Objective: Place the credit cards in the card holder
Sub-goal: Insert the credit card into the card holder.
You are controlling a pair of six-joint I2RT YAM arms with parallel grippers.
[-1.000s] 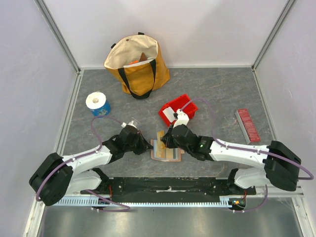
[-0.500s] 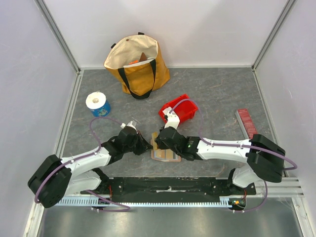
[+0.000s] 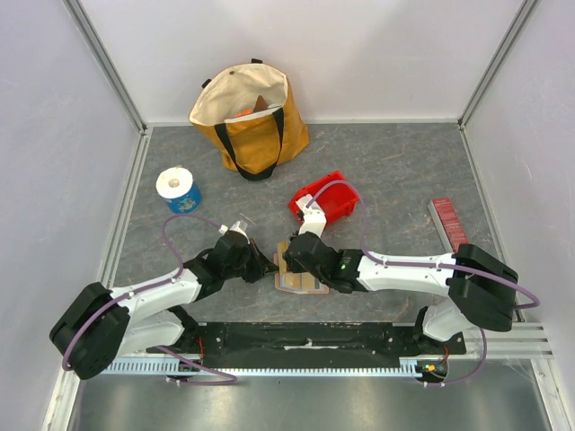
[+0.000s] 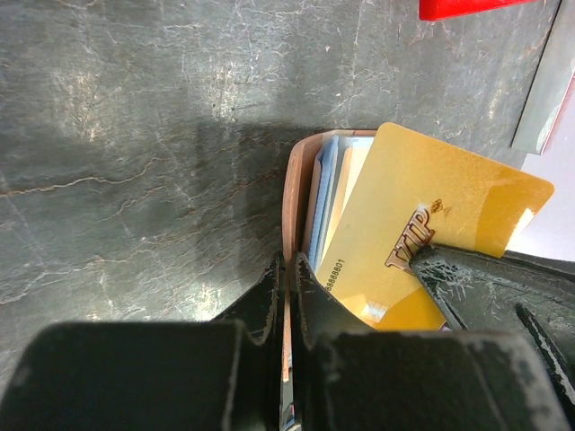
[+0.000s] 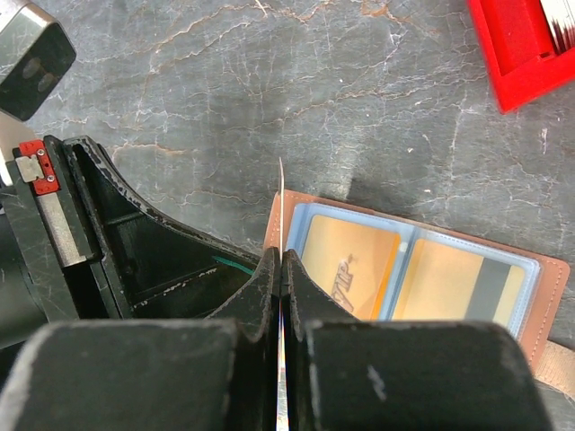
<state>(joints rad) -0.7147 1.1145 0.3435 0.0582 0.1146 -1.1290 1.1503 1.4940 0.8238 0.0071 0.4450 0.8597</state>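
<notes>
Card holder [image 3: 304,278] lies open on the grey table [image 3: 404,171], between both arms. Left gripper [image 4: 286,269] is clenched on its tan edge. Right gripper [image 5: 281,260] grasps a gold VIP card [image 4: 422,215], held edge-on at the holder's rim.

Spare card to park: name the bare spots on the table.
Bare: back right, between tote bag and right wall; also between red bin and dark-red bar. Crowded: front centre, left gripper and right gripper meeting at the card holder.
</notes>
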